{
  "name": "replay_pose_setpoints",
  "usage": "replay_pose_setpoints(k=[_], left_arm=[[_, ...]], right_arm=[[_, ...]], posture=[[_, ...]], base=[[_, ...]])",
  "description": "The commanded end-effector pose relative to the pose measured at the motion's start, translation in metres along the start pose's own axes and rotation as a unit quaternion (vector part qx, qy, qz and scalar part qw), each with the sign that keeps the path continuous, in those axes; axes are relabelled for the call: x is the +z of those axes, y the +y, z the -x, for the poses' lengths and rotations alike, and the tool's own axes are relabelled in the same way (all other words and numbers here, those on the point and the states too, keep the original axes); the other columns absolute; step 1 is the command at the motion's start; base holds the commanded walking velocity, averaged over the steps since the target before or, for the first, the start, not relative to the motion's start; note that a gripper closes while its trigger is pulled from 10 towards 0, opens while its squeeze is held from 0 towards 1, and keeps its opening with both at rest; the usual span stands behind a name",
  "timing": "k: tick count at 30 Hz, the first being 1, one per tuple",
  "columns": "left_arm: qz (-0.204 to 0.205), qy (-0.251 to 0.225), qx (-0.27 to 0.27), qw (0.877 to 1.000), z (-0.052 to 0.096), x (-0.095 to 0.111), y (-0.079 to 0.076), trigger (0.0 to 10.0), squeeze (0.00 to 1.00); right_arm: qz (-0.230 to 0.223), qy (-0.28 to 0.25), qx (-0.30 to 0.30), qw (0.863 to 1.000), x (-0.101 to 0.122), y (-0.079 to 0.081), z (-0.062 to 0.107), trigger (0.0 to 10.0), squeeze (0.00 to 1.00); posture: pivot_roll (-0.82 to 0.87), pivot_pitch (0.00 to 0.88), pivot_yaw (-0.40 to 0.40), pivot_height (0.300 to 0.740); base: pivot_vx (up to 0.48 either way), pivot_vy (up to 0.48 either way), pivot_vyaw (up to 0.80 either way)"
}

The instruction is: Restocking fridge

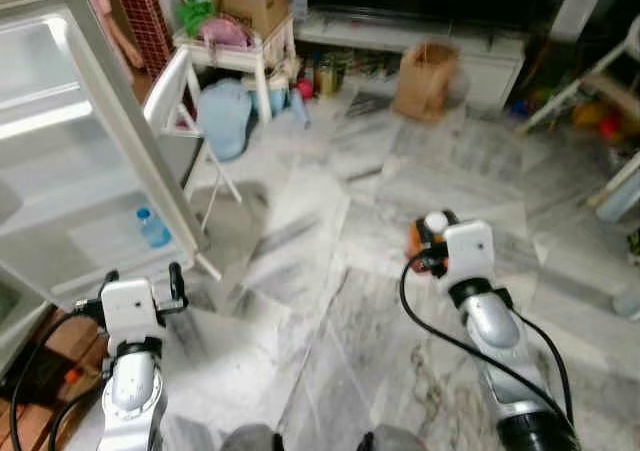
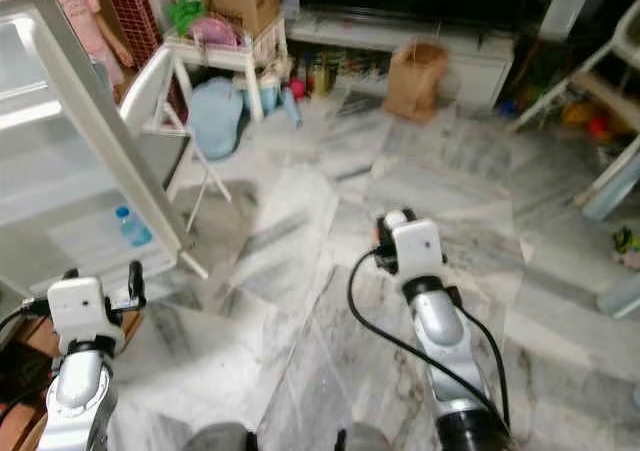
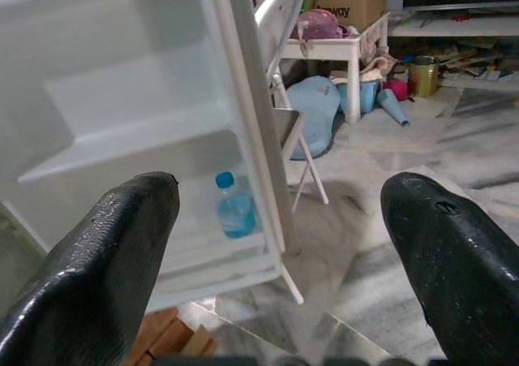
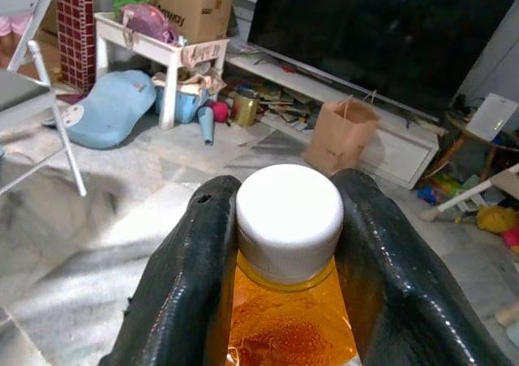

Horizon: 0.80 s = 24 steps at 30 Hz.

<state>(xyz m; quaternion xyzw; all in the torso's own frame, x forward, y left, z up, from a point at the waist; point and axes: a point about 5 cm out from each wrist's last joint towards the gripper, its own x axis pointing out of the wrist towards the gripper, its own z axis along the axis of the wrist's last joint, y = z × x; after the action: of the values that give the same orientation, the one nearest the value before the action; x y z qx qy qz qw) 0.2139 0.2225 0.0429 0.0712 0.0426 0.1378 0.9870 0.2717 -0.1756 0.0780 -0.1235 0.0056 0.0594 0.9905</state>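
My right gripper [image 4: 288,244] is shut on an orange bottle [image 4: 284,333] with a white cap [image 4: 289,216], held upright in front of me over the marble floor; it also shows as the orange bottle [image 1: 422,239] in the head view. The white fridge door [image 1: 70,161] stands open at my left, with a small blue water bottle [image 1: 152,228] on its lower shelf. My left gripper [image 1: 140,289] is open and empty, low beside the door's bottom edge. In the left wrist view its fingers [image 3: 113,252] frame the water bottle [image 3: 235,208].
A white folding chair [image 1: 190,111] stands just beyond the fridge door, with a blue cushion [image 1: 226,116] and a cluttered white table [image 1: 240,46] behind. A brown paper bag [image 1: 425,79] sits by the TV stand [image 1: 420,36]. A person [image 2: 85,16] stands behind the door.
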Motion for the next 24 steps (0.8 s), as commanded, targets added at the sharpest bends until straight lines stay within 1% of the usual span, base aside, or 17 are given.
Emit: replay_pose_setpoints(k=[1,2,4,7,11,18,19,22,23,24], left_arm=[[-0.008,-0.003,0.011,1.000,-0.003,0.004,0.008,10.0,0.00],[-0.008,-0.002,0.013,1.000,-0.004,0.004,0.009,10.0,0.00],[-0.001,-0.010,0.009,1.000,-0.011,0.009,0.006,10.0,0.00],[0.001,-0.013,0.006,1.000,-0.016,0.012,0.002,10.0,0.00],[-0.001,-0.021,-0.016,1.000,-0.018,0.017,-0.007,10.0,0.00],[-0.004,-0.017,-0.026,1.000,-0.018,0.016,-0.010,10.0,0.00],[-0.005,-0.016,-0.027,0.999,-0.018,0.016,-0.010,10.0,0.00],[-0.004,-0.015,-0.032,0.999,-0.018,0.016,-0.010,10.0,0.00],[-0.003,-0.010,-0.030,1.000,-0.018,0.015,-0.010,10.0,0.00],[-0.002,-0.009,-0.030,1.000,-0.018,0.015,-0.011,10.0,0.00]], right_arm=[[-0.011,-0.038,0.027,0.999,0.015,0.014,-0.005,10.0,0.00],[-0.010,-0.040,0.027,0.999,0.015,0.015,-0.005,10.0,0.00],[-0.019,-0.041,0.032,0.998,0.015,0.019,-0.005,10.0,0.00],[-0.026,-0.040,0.030,0.998,0.014,0.021,-0.006,10.0,0.00],[-0.024,-0.041,0.030,0.998,0.014,0.019,-0.008,10.0,0.00],[-0.024,-0.040,0.030,0.998,0.013,0.019,-0.009,10.0,0.00],[-0.030,-0.039,0.035,0.998,0.012,0.019,-0.009,10.0,0.00],[-0.016,-0.038,0.015,0.999,0.011,0.016,-0.009,10.0,0.00],[-0.024,-0.035,0.016,0.999,0.010,0.016,-0.009,10.0,0.00],[-0.021,-0.033,0.014,0.999,0.010,0.016,-0.010,10.0,0.00]], posture=[[0.10,0.047,-0.003,0.740],[0.10,0.045,-0.001,0.740],[0.10,0.041,-0.002,0.740],[0.10,0.038,0.005,0.740],[0.10,0.039,0.006,0.740],[0.10,0.042,0.004,0.740],[0.10,0.044,0.005,0.740],[0.10,0.047,0.007,0.740],[0.10,0.048,0.008,0.740],[0.10,0.049,0.009,0.740]], base=[[0.000,0.420,0.00],[0.000,0.420,0.00],[0.000,0.420,0.80],[0.000,0.420,0.80],[0.000,0.420,0.80],[0.000,0.421,0.80],[0.000,0.439,0.45],[0.000,0.437,0.00],[0.000,0.435,0.00],[0.000,0.442,0.00]])
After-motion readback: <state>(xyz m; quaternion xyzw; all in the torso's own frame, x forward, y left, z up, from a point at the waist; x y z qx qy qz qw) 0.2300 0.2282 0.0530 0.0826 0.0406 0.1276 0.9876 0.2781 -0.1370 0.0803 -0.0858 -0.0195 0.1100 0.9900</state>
